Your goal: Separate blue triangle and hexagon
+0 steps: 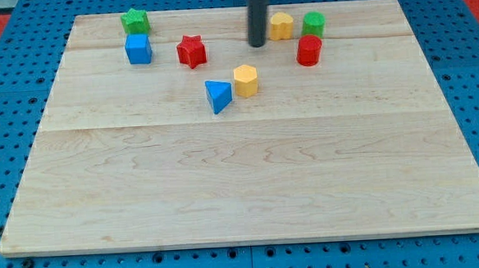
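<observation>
The blue triangle (pixel 218 96) lies near the middle of the wooden board (pixel 242 191), in its upper half. The yellow hexagon (pixel 246 80) sits just to its upper right, close to it or touching it. My tip (pixel 257 44) is at the lower end of the dark rod, above the yellow hexagon toward the view's top, apart from it by a short gap. The tip stands just left of a yellow block (pixel 281 25).
A green star (pixel 135 21) and a blue cube (pixel 138 49) are at the upper left. A red star (pixel 192 51) is right of the cube. A green block (pixel 313 23) and a red block (pixel 309 51) are right of the rod.
</observation>
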You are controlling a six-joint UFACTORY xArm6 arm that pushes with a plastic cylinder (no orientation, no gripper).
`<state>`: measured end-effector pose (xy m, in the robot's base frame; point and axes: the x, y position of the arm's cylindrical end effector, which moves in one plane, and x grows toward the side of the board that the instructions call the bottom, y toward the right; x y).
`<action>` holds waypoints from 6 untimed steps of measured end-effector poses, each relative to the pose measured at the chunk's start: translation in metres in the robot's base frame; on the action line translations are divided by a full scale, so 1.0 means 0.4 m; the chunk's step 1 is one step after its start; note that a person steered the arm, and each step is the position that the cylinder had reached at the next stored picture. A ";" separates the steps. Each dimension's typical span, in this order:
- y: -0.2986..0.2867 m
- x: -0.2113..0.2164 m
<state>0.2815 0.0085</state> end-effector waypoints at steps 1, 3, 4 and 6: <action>0.021 -0.074; 0.255 -0.104; 0.112 -0.068; -0.045 0.199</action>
<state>0.3610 -0.0096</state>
